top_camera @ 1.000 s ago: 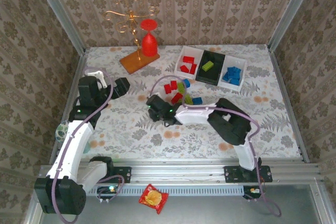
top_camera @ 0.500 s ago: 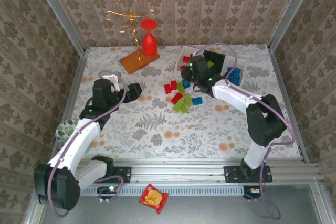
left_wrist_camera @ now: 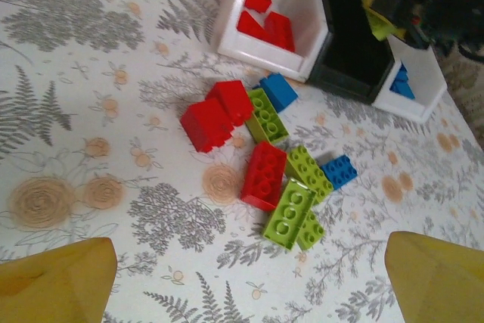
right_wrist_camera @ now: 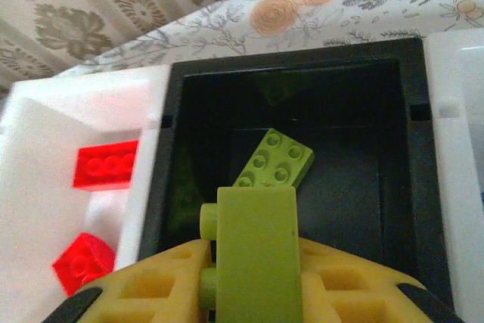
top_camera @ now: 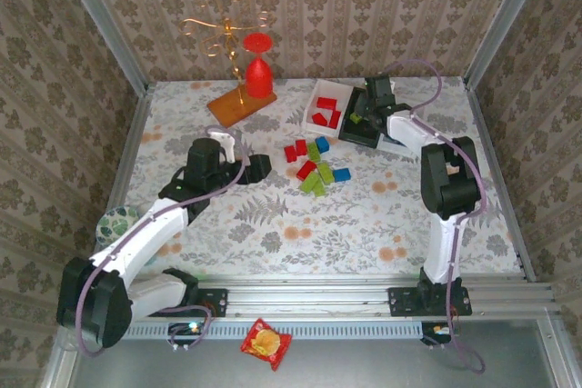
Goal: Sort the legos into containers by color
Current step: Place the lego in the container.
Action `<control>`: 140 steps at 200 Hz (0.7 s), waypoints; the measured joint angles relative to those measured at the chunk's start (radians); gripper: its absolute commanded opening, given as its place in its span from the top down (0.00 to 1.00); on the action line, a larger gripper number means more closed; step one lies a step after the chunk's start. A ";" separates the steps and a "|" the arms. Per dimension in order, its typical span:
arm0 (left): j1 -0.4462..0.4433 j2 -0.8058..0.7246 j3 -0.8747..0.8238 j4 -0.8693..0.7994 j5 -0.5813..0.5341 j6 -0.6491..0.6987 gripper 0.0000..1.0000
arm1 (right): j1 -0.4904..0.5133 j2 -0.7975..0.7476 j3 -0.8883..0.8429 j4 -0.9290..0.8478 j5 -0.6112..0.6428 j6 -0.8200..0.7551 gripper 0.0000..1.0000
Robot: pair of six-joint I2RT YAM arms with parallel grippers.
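Note:
A loose pile of red, blue and lime legos (top_camera: 315,166) lies mid-table; the left wrist view has a red brick (left_wrist_camera: 265,175) and a lime brick (left_wrist_camera: 290,214) at its near side. My left gripper (top_camera: 258,167) is open, just left of the pile, with nothing between its yellow fingers (left_wrist_camera: 57,277). My right gripper (top_camera: 367,103) hovers over the black tray (right_wrist_camera: 287,67), shut on a lime brick (right_wrist_camera: 257,247) held upright. Another lime brick (right_wrist_camera: 274,161) lies in that tray. The white tray (top_camera: 324,90) to its left holds red bricks (right_wrist_camera: 106,164). The other white tray (left_wrist_camera: 423,73) holds blue bricks.
A brown wooden board (top_camera: 238,108) with a gold wire stand and a red wine glass (top_camera: 259,68) stands at the back left. The three trays sit side by side at the back right. A snack packet (top_camera: 265,343) lies in front of the rail. Patterned walls enclose the table.
My right arm swung from the pile back to the trays, carrying the lime brick over the black one. My left gripper moved right, toward the pile, still open.

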 measured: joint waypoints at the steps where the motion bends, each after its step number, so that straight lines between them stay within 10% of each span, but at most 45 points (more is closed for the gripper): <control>1: -0.001 0.001 0.000 0.000 0.000 0.001 0.07 | 0.000 0.003 0.003 -0.003 0.000 -0.001 0.65; 140: -0.047 0.033 0.000 0.021 0.006 0.060 0.05 | 0.081 -0.340 -0.201 -0.027 -0.029 -0.131 0.19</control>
